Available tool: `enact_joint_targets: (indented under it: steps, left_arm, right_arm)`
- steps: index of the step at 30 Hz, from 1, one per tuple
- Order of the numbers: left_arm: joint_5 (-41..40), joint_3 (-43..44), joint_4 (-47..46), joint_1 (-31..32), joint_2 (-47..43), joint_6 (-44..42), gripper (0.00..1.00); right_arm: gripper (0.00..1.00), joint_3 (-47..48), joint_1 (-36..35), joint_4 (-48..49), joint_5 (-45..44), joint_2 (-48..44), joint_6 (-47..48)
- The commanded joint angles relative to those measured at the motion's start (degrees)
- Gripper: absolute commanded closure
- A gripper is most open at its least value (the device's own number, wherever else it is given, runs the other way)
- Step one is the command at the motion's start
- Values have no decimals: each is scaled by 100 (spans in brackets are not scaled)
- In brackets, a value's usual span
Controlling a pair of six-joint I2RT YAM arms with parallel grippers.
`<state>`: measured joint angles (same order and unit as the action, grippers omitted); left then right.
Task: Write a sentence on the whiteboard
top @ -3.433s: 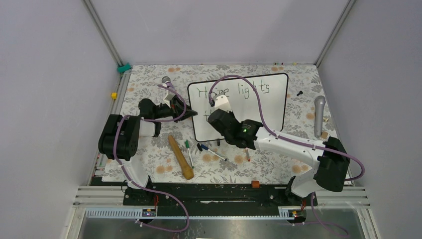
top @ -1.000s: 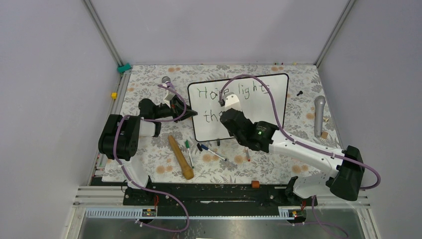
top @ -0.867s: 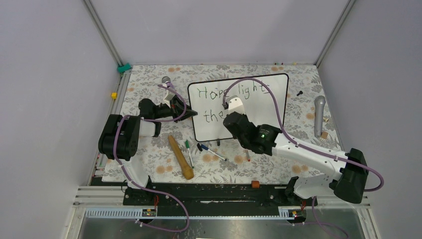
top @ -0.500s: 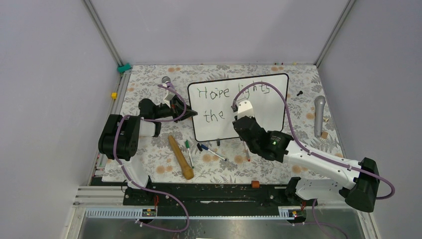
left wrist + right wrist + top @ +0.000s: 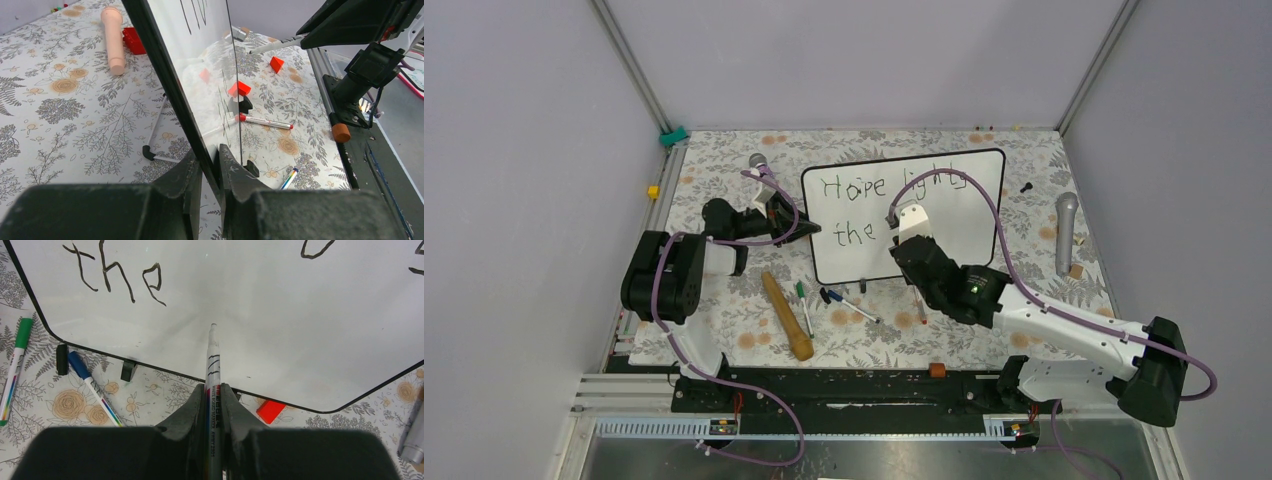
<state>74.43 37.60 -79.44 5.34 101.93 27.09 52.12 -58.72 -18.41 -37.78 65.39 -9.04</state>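
Surface: floral-patterned table cover (image 5: 744, 335), enclosed by plain walls. Whiteboard (image 5: 854, 262): stood at centre on its feet. Left gripper (image 5: 210, 160): closed upon the board's black left frame. Right gripper (image 5: 214, 400): clamped around a marker (image 5: 212, 357), its tip off the board, right of and below "the". Sentence (image 5: 852, 187): "Hope lights / the" is legible. Blank board is available rightward. A blue pen (image 5: 92, 385) is lying just below the lower edge.

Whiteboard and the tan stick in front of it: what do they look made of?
The whiteboard looks like a glossy coated panel, plastic or enamel, in a thin black frame: the left wrist view shows the floral tablecloth mirrored in it. The tan stick looks like matte, unpainted wood, judging by colour alone; no grain shows.
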Motion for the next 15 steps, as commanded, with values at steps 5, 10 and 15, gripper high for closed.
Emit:
enact_joint_targets:
  steps: [5, 10, 15]
  left_arm:
    - [57, -108, -498, -2, -107, -877, 100]
    - [57, -106, -502, -7, -112, -881, 100]
    - [59, -122, -500, 0, -111, -890, 100]
  right_arm:
    - [100, -248, 36, 526, -120, -231, 154]
    - [100, 26, 89, 292, -181, -20, 232]
    - [100, 40, 293, 296, -64, -79, 239]
